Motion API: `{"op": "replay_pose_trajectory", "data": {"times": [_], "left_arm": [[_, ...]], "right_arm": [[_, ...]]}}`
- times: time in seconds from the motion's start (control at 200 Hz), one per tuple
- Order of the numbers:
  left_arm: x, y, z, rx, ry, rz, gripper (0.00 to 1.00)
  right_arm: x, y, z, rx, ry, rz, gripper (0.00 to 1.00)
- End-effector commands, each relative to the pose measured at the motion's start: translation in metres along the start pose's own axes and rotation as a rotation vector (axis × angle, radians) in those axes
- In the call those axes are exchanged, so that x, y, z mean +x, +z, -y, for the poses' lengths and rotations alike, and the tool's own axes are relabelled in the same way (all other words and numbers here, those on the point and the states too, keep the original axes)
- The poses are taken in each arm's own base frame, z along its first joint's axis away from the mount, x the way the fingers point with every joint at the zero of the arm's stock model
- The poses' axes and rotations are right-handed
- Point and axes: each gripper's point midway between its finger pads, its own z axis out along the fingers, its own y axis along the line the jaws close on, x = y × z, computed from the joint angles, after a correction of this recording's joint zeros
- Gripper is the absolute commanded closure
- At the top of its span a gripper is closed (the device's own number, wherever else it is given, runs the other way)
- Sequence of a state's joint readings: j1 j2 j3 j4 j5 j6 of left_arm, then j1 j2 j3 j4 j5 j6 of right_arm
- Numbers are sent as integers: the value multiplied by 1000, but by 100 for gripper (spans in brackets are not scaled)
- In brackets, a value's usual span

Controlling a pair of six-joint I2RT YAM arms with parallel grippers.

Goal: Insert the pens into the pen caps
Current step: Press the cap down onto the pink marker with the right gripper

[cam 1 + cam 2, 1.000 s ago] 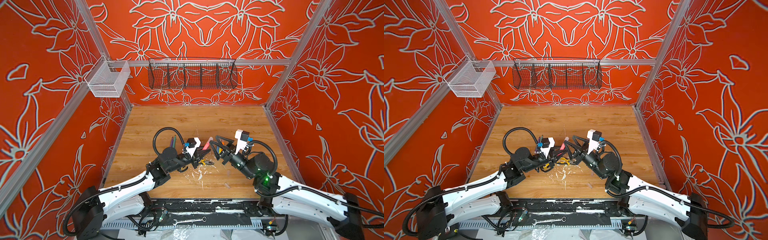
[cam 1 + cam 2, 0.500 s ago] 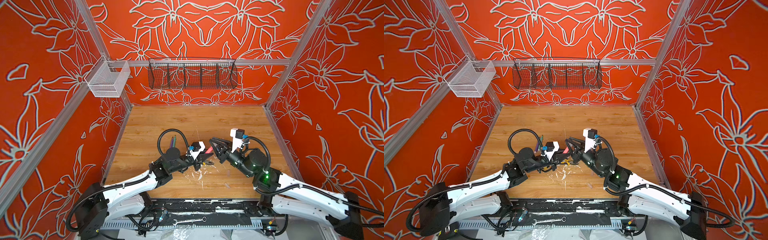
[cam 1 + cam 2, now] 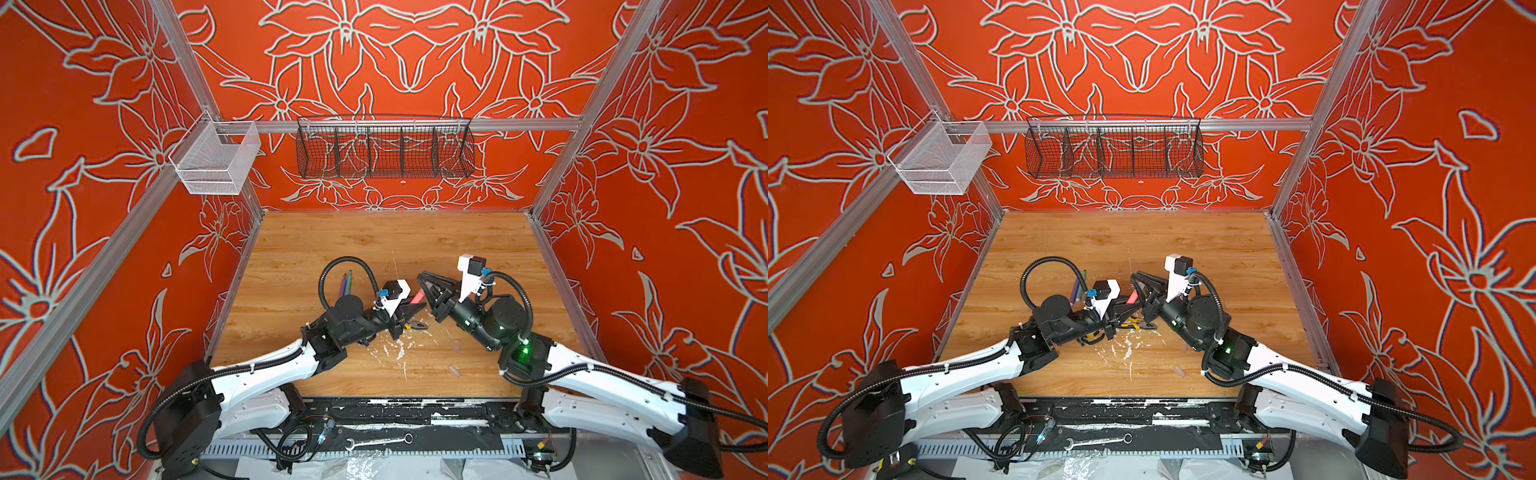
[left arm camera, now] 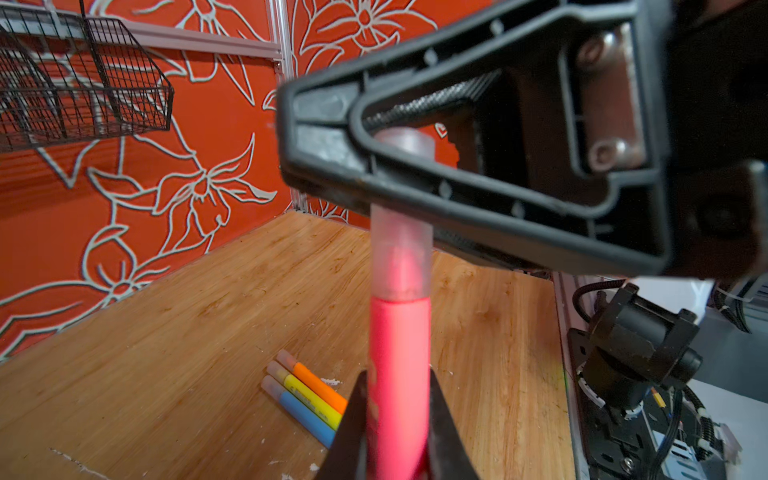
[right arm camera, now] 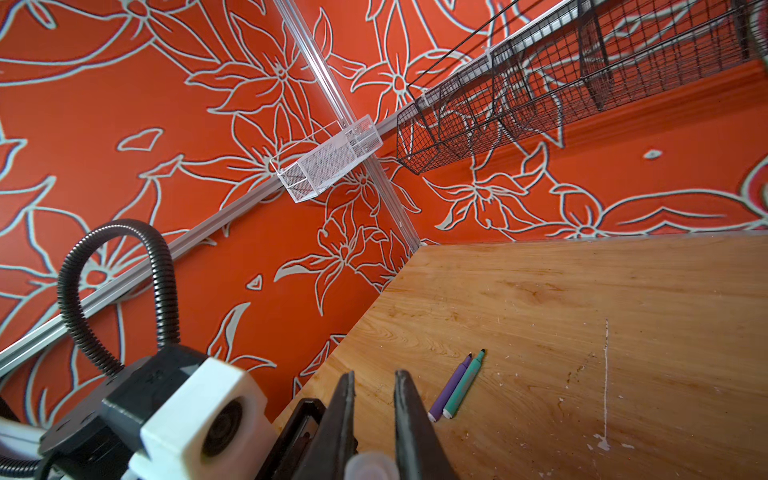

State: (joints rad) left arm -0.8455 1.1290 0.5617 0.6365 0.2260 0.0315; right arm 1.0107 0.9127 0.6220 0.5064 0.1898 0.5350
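My left gripper (image 4: 397, 374) is shut on a pink pen (image 4: 399, 353), seen in both top views (image 3: 417, 297) (image 3: 1132, 297) above the table's middle. A clear pen cap (image 4: 401, 249) sits over the pen's tip. My right gripper (image 5: 374, 374) is shut on this cap (image 5: 370, 467), deep between its jaws; it meets the left gripper (image 3: 423, 306) from the right. A purple pen (image 5: 451, 388) and a green pen (image 5: 465, 384) lie uncapped side by side, left of the arms (image 3: 346, 282). Orange (image 4: 320, 384), yellow (image 4: 309, 399) and blue (image 4: 303, 413) pens lie together, each with a cap on.
Yellow-and-black pliers (image 3: 415, 326) lie under the grippers among white flecks (image 3: 399, 351). A loose clear cap (image 3: 455, 370) lies nearer the front edge. A black wire basket (image 3: 384, 151) and a white mesh basket (image 3: 216, 162) hang on the walls.
The right gripper's jaws have closed onto the cap on the pink pen. Both grippers have shifted slightly toward each other, and the left one has kept its hold on the pen.
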Motion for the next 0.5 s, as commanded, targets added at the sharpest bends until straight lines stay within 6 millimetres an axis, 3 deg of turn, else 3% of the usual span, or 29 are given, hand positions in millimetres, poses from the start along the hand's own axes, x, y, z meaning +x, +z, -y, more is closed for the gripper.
{"op": "replay_pose_trajectory", "data": {"times": [0.0,0.24,0.405,0.495], "left_arm": [[-67,10,-13,-71,-8,178,100],[-131,25,-35,-144,-9,251,100],[-175,17,-55,-184,-22,334,100],[-194,9,-70,-208,-38,387,100]], "right_arm": [[45,-7,-11,-99,42,-134,100],[67,-16,2,-83,34,-159,100],[79,-18,12,-68,20,-165,100],[83,-18,7,-100,7,-174,100]]}}
